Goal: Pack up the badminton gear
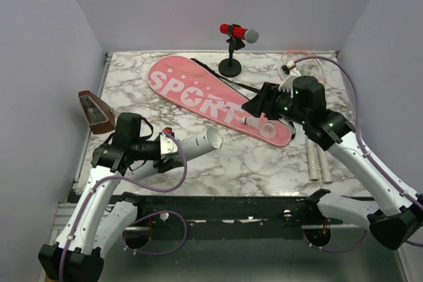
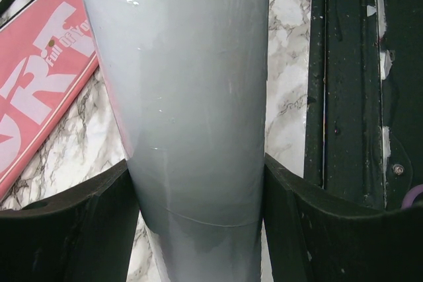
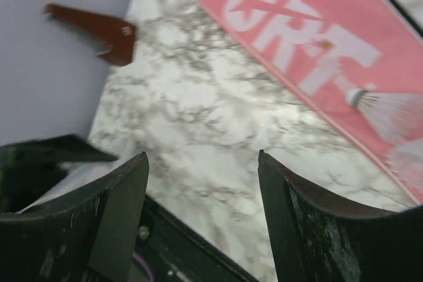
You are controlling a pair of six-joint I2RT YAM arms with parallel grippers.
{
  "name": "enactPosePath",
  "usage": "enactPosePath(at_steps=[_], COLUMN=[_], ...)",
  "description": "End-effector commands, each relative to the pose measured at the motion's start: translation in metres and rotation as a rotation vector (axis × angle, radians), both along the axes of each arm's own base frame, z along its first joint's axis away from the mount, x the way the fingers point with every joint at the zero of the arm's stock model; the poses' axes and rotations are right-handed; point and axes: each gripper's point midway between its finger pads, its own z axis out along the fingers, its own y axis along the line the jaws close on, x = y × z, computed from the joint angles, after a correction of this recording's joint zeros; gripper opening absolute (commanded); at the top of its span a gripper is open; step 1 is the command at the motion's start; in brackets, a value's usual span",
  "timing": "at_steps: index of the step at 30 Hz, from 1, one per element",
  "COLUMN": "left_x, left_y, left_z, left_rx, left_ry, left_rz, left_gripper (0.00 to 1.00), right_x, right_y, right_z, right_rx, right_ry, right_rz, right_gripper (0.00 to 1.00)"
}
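Bench: marble top (image 1: 264, 163) between pale lilac walls is carrying all the gear.
Bag: pink bag (image 1: 192, 90) is lying flat and slantwise mid-bench; nothing is showing inside it.
Tube: white tube (image 1: 198, 143) is pointing toward the bag from the left front.
Left tool (image 1: 164, 146): gripping the tube, both fingers pressing its sides.
Right tool (image 1: 253, 109): hovering over the bag's near end, jaws standing wide, empty.
Rackets (image 1: 316, 160): lying loose at the right, near the bag.
Progress: early, by my judging; tube and rackets are waiting outside, so opening and loading are remaining.
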Motion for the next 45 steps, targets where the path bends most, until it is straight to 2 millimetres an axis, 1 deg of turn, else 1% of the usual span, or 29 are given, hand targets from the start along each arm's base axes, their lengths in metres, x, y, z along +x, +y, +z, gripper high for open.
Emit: enactPosePath(at_steps=[1, 3, 5, 8, 10, 15, 19, 22, 25, 28, 32, 39, 42, 43, 44, 45], left_x=[-0.002, -0.003, -0.003, -0.003, -0.003, -0.004, -0.005, -0.005, -0.006, -0.007, -0.005, -0.005, -0.005, -0.005, -0.004, -0.004], left_y=[-0.003, -0.003, -0.003, -0.003, -0.003, -0.002, -0.002, -0.002, -0.001, -0.001, -0.001, -0.001, -0.001, -0.001, -0.001, -0.001], left_z=[0.006, 0.006, 0.007, 0.007, 0.007, 0.005, 0.003, 0.003, 0.001, 0.0, -0.001, 0.002, 0.002, 0.002, 0.003, 0.003], left_rx=[-0.026, -0.025, -0.026, -0.025, -0.025, -0.022, -0.021, -0.021, -0.017, -0.015, -0.01, -0.015, -0.012, -0.012, -0.012, -0.014], left_ry=[-0.038, -0.037, -0.039, -0.041, -0.041, -0.042, -0.043, -0.047, -0.051, -0.052, -0.058, -0.055, -0.059, -0.057, -0.057, -0.057], left_rz=[-0.03, -0.029, -0.03, -0.028, -0.028, -0.026, -0.027, -0.029, -0.032, -0.034, -0.035, -0.035, -0.032, -0.032, -0.032, -0.034], left_gripper=[0.54, 0.54, 0.54, 0.54, 0.54, 0.54, 0.54, 0.54, 0.54, 0.54, 0.54, 0.54, 0.54, 0.54, 0.54, 0.54], right_x=[0.027, 0.039, 0.053, 0.07, 0.081, 0.101, 0.11, 0.114, 0.114, 0.113, 0.112, 0.115, 0.117, 0.117, 0.118, 0.119], right_y=[-0.046, -0.057, -0.065, -0.07, -0.068, -0.064, -0.058, -0.056, -0.056, -0.056, -0.053, -0.048, -0.047, -0.046, -0.046, -0.045], right_z=[-0.091, -0.119, -0.141, -0.166, -0.175, -0.188, -0.201, -0.208, -0.213, -0.216, -0.217, -0.225, -0.229, -0.229, -0.229, -0.226], right_rx=[-0.128, -0.153, -0.164, -0.181, -0.179, -0.167, -0.163, -0.163, -0.17, -0.178, -0.173, -0.163, -0.164, -0.163, -0.165, -0.161], right_ry=[0.214, 0.256, 0.282, 0.313, 0.322, 0.349, 0.374, 0.389, 0.4, 0.4, 0.4, 0.418, 0.421, 0.423, 0.425, 0.421], right_rz=[-0.132, -0.178, -0.209, -0.236, -0.238, -0.238, -0.227, -0.227, -0.226, -0.219, -0.199, -0.182, -0.181, -0.178, -0.177, -0.175], right_gripper=[0.74, 0.72, 0.7, 0.68, 0.67, 0.65, 0.63, 0.61, 0.6, 0.59, 0.55, 0.45, 0.38, 0.34, 0.27, 0.23])
